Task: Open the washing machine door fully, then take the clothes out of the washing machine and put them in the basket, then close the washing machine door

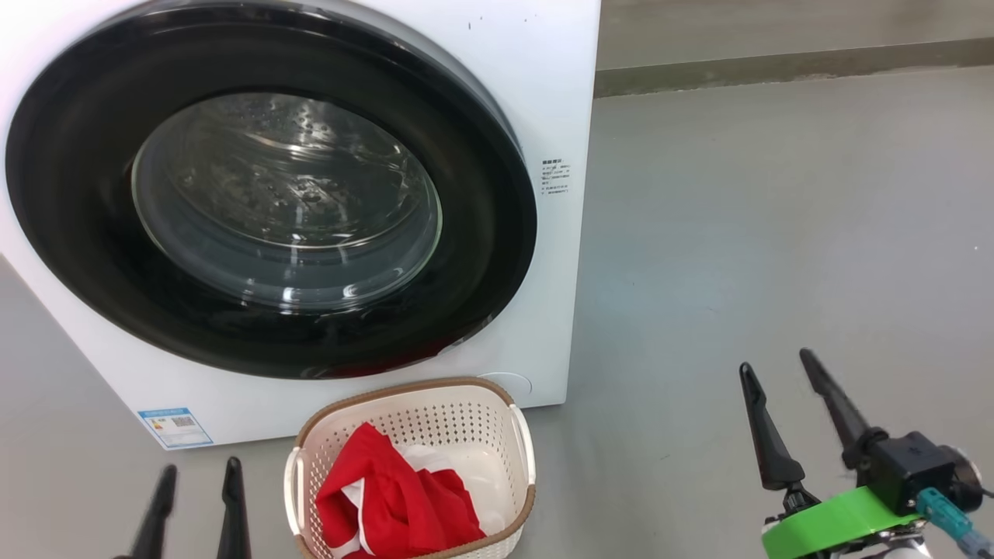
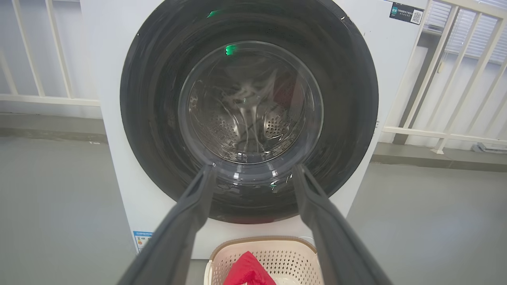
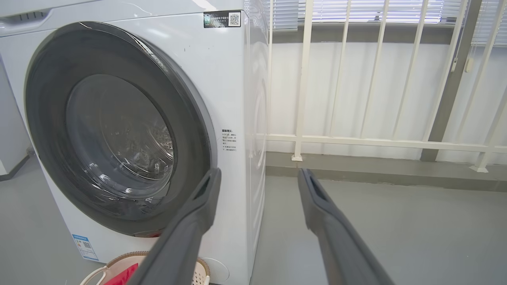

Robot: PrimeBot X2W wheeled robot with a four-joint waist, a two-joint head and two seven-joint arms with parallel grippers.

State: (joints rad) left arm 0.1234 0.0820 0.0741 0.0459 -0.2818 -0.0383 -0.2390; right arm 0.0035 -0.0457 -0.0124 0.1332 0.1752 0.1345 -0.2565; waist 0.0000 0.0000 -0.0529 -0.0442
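The white washing machine (image 1: 543, 93) stands ahead with its round black door (image 1: 85, 256) lying flat against the front, glass window (image 1: 287, 202) at its centre. On the floor before it sits the cream basket (image 1: 497, 419), holding the red clothes (image 1: 396, 497) with white trim. My left gripper (image 1: 198, 470) is open at the lower left, beside the basket, nothing between its fingers. My right gripper (image 1: 776, 361) is open at the lower right, well off to the right of the machine. The door (image 2: 150, 118) and basket (image 2: 277, 253) also show in the left wrist view.
Grey floor (image 1: 776, 217) stretches to the right of the machine. A white railing (image 3: 356, 140) and a wall run behind it. A blue sticker (image 1: 175, 425) sits at the machine's lower left corner.
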